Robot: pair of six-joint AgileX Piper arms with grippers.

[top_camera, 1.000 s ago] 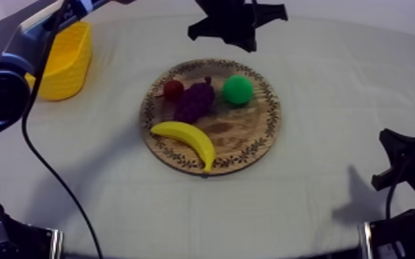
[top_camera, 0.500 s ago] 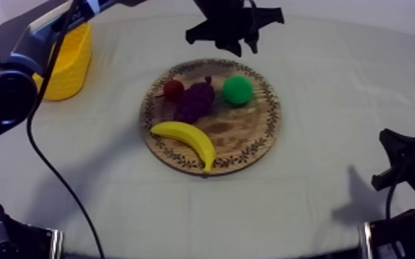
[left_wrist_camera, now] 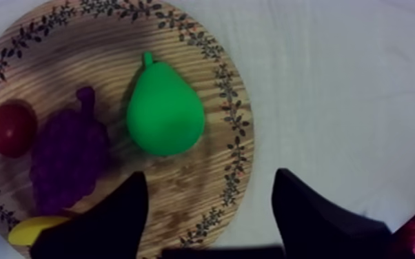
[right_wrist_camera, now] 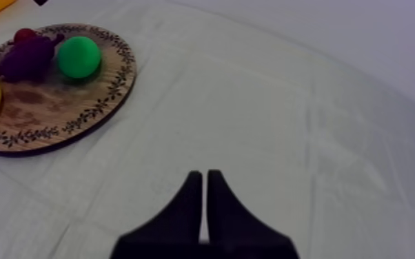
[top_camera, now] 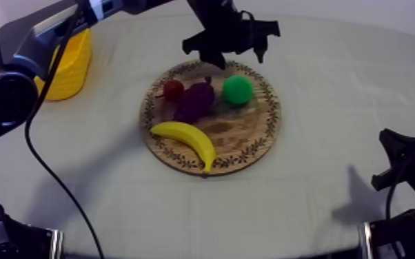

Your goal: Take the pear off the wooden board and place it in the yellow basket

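Hovering above round patterned-rim wooden board, left gripper spread wide, empty, near green toy pear; right gripper pinched together on nothing.

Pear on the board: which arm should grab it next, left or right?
Left. The left gripper hangs open over the wooden board, close to the pear. The right gripper is shut, low at its side, away from the board. The yellow basket is on the left too.

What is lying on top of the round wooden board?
On the wooden board lie a pear, a bunch of grapes, a small red fruit and a banana. The wood beneath each fruit is covered.
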